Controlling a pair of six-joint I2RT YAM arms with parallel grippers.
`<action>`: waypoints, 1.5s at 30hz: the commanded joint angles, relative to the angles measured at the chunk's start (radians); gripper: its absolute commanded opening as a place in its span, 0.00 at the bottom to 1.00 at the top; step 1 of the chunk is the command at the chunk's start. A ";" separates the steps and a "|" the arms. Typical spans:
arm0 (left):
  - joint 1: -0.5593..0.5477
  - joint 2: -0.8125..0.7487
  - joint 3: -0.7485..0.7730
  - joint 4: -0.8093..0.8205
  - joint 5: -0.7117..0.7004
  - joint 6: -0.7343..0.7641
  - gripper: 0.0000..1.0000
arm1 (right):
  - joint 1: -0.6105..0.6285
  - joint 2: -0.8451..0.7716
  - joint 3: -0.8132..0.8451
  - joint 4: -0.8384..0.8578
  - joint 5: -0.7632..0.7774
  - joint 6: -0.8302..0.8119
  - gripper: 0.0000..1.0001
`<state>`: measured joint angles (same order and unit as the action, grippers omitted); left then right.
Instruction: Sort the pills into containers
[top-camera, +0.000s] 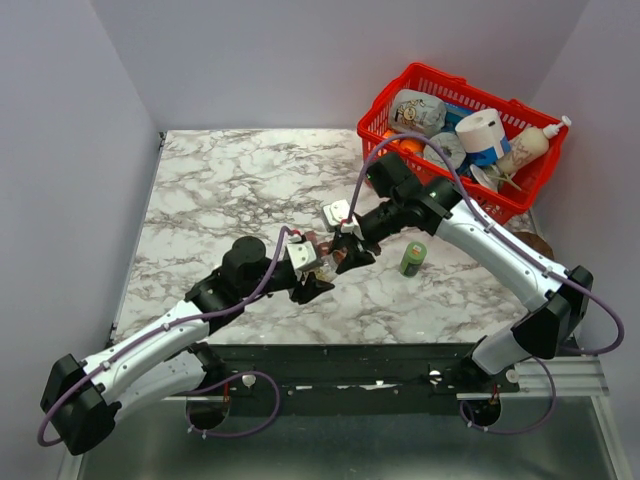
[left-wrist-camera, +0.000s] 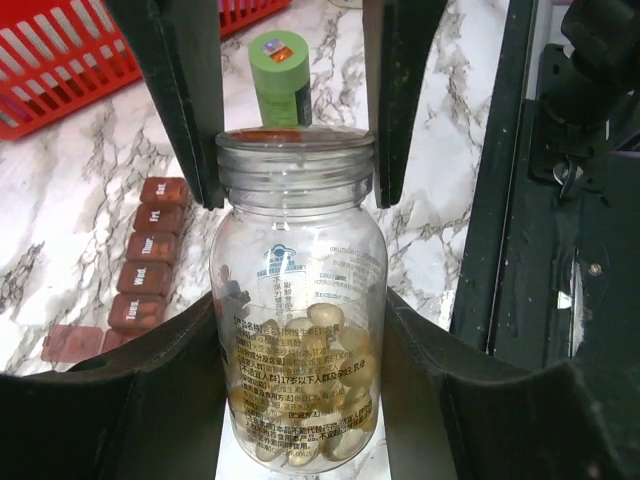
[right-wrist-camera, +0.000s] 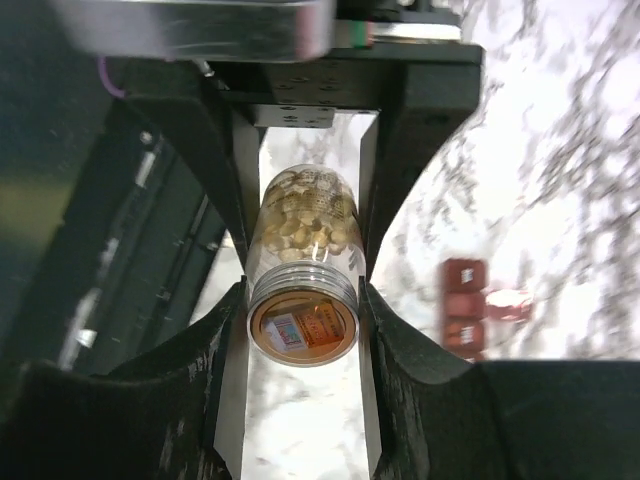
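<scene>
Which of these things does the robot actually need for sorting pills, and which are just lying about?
Part of the job:
- the pills
- the clear bottle holding them
- the dark red pill organiser

Just lying about:
- the small green container
- the red basket full of odds and ends

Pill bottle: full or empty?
Partly full: the bottle shows pale pills heaped in its lower half, nothing above.
</scene>
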<state>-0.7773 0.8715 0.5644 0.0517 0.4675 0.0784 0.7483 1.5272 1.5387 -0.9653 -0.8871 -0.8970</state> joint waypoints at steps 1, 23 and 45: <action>0.009 0.023 0.015 -0.007 0.045 0.009 0.00 | 0.028 0.014 0.057 -0.041 -0.056 -0.333 0.44; 0.009 -0.045 -0.026 0.023 -0.111 -0.037 0.00 | -0.081 -0.003 0.005 0.208 -0.085 0.826 1.00; 0.009 -0.016 -0.001 0.017 -0.182 -0.054 0.00 | -0.070 0.113 0.024 0.177 0.037 0.963 0.54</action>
<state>-0.7677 0.8532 0.5468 0.0483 0.3088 0.0341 0.6685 1.6257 1.5185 -0.7685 -0.8391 0.0490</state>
